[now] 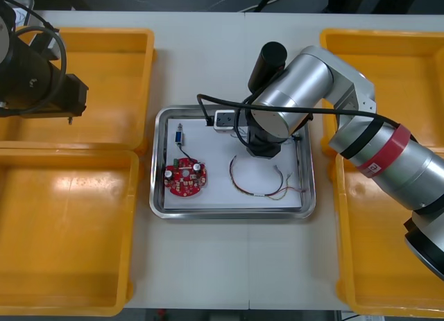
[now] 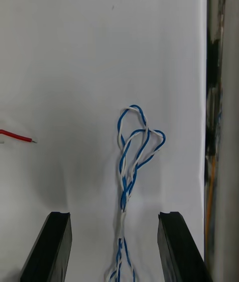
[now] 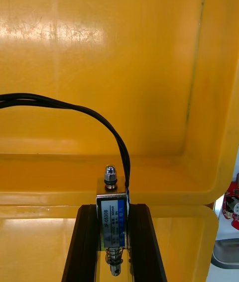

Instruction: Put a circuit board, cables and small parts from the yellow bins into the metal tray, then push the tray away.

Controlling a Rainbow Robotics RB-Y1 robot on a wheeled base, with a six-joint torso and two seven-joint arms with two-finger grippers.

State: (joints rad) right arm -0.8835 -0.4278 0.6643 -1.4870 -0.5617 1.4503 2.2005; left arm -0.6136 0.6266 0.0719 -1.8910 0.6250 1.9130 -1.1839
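1 readable text: the white-and-blue label (image 3: 112, 217) on the small metal part (image 3: 110, 193) clamped between the left gripper (image 3: 113, 210) fingers (image 3: 83, 247). Its top line reads "JF-0530B". The smaller lines under it are too small to read.

Front view: white sticker (image 1: 372, 170) on the red band (image 1: 390, 148) of the right arm, with a dark mark, not legible. A second small metal part (image 1: 179, 136) in the metal tray (image 1: 229, 211) has a blue patch, nothing legible on it.
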